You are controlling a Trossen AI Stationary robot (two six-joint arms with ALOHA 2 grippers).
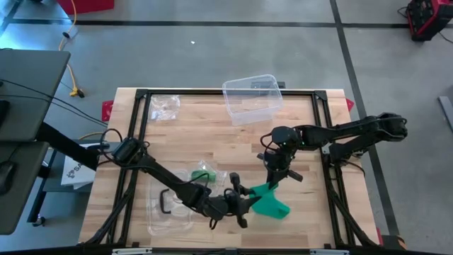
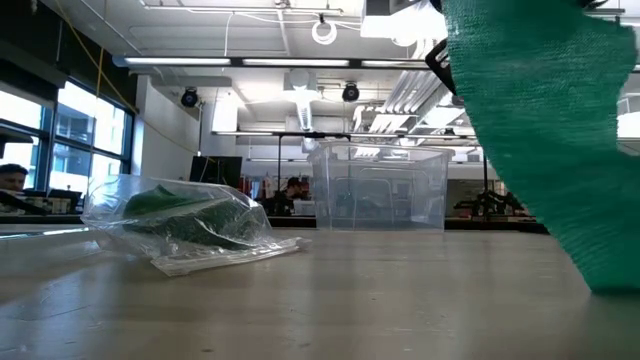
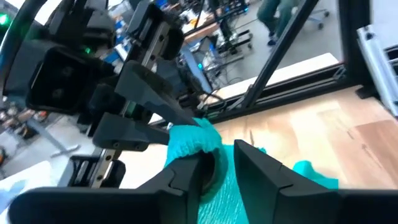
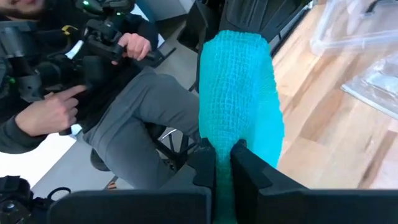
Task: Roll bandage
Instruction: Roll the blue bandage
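High view: we see the green bandage [image 1: 269,204] near the table's [image 1: 212,134] front edge, the left gripper [image 1: 247,199] at its end and the right gripper [image 1: 272,180] on its upper part.

Low view: bandage hangs large at right; a clear tub [image 2: 378,186] and a plastic bag [image 2: 180,218] sit behind.

Left wrist view: jaws closing on the bandage [image 3: 193,146].

Right wrist view: jaws pressed onto the bandage strip [image 4: 239,106]; a seated person's hands [image 4: 134,45] hold controls.
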